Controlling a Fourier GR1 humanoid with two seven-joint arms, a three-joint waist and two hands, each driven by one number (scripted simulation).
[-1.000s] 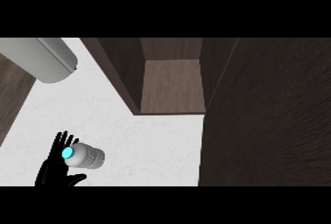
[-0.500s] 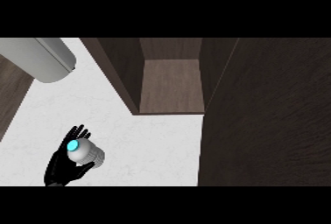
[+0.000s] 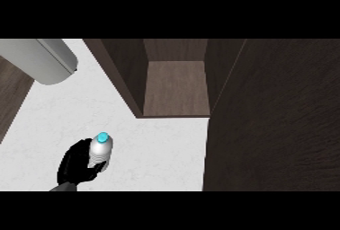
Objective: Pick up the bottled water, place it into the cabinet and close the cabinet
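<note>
Right down at the near edge of the table [image 3: 153, 134], the left hand [image 3: 78, 165] comes in from the lower left, and its fingers [image 3: 97, 167] are curled round the water bottle [image 3: 101, 149], clamped on the lower body so only the upper part and the blue cap [image 3: 103, 136] poke out above the hand. The bottle's long axis runs nearly upright from this steep look down, cap tipped a touch away from the robot and towards the cabinet. No right hand shows anywhere in the view, so the left one has the job. Further out and to the right, the cabinet [image 3: 174, 85] stands open, its brown shelf bare as far as I can see, nothing sitting in it. The broad dark panel [image 3: 279, 121] filling the right side looks to me like the swung-open door, though I can't be sure. So the bottle lies near and left of the opening, well apart from it; the carry, I judge, goes forward and rightward. Far off at the upper left, a pale grey rounded object [image 3: 40, 58] sits at the table's corner.
</note>
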